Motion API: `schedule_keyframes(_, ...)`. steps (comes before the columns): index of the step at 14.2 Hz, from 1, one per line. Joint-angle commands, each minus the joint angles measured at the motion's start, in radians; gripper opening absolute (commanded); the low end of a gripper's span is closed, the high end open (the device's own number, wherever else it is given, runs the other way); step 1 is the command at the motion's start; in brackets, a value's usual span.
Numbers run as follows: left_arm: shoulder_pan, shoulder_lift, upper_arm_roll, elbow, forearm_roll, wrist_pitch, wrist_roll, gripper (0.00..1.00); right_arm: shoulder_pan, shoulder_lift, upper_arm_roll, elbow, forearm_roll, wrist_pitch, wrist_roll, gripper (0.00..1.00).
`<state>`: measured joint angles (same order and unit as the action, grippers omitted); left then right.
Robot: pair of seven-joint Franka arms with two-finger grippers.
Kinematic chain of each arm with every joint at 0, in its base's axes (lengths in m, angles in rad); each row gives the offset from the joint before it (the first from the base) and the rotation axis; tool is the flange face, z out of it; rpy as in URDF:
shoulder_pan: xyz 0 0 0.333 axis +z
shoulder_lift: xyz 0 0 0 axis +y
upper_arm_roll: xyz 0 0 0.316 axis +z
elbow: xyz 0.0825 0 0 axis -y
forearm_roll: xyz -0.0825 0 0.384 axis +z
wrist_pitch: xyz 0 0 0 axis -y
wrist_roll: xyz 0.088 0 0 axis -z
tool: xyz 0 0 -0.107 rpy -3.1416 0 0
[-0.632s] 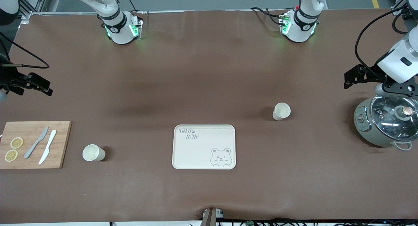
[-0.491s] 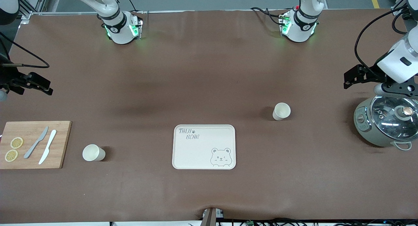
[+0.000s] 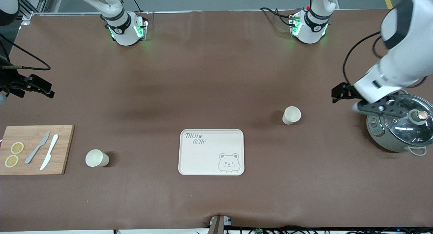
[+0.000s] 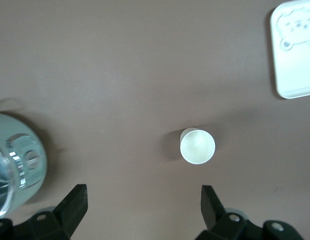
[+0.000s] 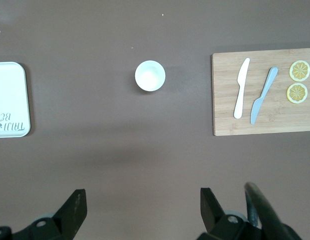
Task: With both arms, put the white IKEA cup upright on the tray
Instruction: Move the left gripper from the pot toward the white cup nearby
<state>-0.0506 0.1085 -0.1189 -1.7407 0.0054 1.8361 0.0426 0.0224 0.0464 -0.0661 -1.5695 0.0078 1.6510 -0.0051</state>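
Observation:
The cream tray (image 3: 189, 166) with the bear drawing lies at the table's middle, nearer the front camera. One white cup (image 3: 291, 115) stands upright toward the left arm's end; another white cup (image 3: 96, 158) stands upright toward the right arm's end, beside the cutting board. My left gripper (image 3: 335, 94) is open and empty, in the air between the first cup and the pot; in its wrist view (image 4: 143, 200) that cup (image 4: 197, 146) is ahead of the fingers. My right gripper (image 3: 50, 92) is open and empty, waiting above the table's end; its wrist view (image 5: 143, 202) shows the other cup (image 5: 150, 75).
A grey-green pot with a glass lid (image 3: 399, 127) stands at the left arm's end, just under the left wrist. A wooden cutting board (image 3: 61, 149) with two knives and lemon slices lies at the right arm's end. The tray's corner shows in both wrist views (image 4: 295, 75) (image 5: 9, 80).
My left arm has swung from above the pot toward the nearby cup, its gripper now lower and closer to it. The right arm has barely moved. Cups and tray are unmoved.

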Motion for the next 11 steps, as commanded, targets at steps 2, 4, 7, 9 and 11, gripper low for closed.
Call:
schedule_keyframes(2, 0.006, -0.041, -0.025, -0.219, -0.005, 0.207, -0.016, 1.0, -0.004, 0.045, 0.009, 0.009, 0.04, 0.049, 0.008, 1.0)
schedule_keyframes(4, 0.008, -0.041, -0.045, -0.319, -0.01, 0.334, -0.041, 1.0, 0.007, 0.099, 0.009, 0.011, 0.058, 0.094, 0.008, 1.0)
schedule_keyframes(7, 0.005, -0.012, -0.079, -0.448, -0.011, 0.559, -0.102, 1.0, 0.02, 0.177, 0.009, 0.012, 0.061, 0.171, 0.014, 1.0)
schedule_keyframes(9, 0.003, 0.038, -0.09, -0.47, -0.008, 0.653, -0.128, 1.0, 0.036, 0.222, 0.009, 0.012, 0.086, 0.235, 0.019, 1.0)
schedule_keyframes(11, 0.003, 0.085, -0.091, -0.47, -0.005, 0.704, -0.128, 1.0, 0.047, 0.278, 0.009, 0.012, 0.09, 0.323, 0.019, 1.0)
